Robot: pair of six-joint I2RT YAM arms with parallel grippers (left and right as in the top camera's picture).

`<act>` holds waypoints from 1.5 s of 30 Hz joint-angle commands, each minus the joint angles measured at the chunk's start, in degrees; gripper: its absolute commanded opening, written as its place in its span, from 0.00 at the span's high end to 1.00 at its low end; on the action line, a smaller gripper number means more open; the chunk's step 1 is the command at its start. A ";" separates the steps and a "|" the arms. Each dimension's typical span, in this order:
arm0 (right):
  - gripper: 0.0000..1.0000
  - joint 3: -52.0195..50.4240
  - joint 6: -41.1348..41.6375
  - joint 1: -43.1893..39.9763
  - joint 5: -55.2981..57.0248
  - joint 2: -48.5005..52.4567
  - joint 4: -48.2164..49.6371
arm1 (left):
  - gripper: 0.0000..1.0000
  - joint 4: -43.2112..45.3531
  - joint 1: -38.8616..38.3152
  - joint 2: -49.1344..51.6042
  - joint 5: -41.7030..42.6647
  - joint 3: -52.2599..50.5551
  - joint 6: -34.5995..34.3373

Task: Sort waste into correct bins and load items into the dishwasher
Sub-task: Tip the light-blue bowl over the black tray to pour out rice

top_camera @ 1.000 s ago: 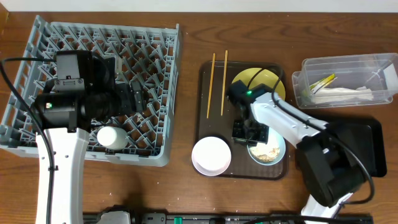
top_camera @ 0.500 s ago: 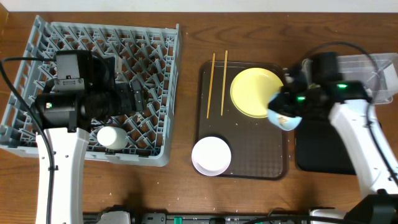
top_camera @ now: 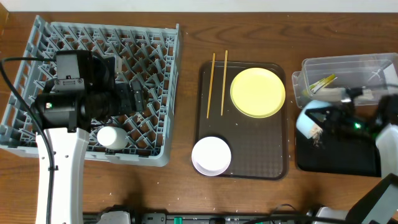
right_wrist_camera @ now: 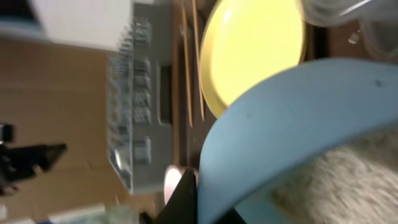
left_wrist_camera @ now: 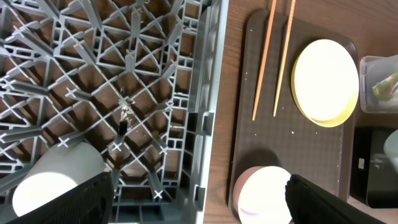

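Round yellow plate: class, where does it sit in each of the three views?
Overhead: round yellow plate right of centre.
Left wrist: plate upper right.
Right wrist: plate top centre, behind the light blue bowl.
Shared landmark: two thin wooden chopsticks left of it.

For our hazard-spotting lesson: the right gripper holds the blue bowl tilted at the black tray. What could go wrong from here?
The light blue bowl hangs at the left edge of the black tray, so scraps may land on the table. The right gripper pinches only its rim; it might slip.
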 commanded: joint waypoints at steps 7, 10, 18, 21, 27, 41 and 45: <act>0.99 -8.52 -11.67 -8.87 -21.46 0.04 7.04 | 0.10 -0.07 -0.13 0.17 -0.52 0.68 0.94; 0.99 -8.52 -11.58 -9.09 -21.46 0.04 5.95 | 0.10 -0.04 -0.13 0.17 -0.52 0.68 0.92; 0.99 -8.52 -6.25 -9.38 -12.68 0.04 6.82 | 0.10 0.00 -0.13 0.17 -0.52 0.68 0.94; 0.99 -8.52 -8.85 -9.38 -17.05 0.04 6.84 | 0.10 0.07 -0.13 0.17 -0.52 0.68 0.94; 0.99 -8.50 -6.34 -9.46 -20.41 -0.42 10.51 | 0.10 0.20 -0.13 0.17 -0.50 0.68 0.94; 0.99 -8.50 14.78 -9.14 -6.45 -1.03 13.46 | 0.10 1.07 -0.13 0.17 -0.52 0.68 0.96; 0.99 -8.50 8.33 -8.94 -9.92 -1.03 13.66 | 0.10 0.57 -0.13 0.15 -0.50 0.68 0.94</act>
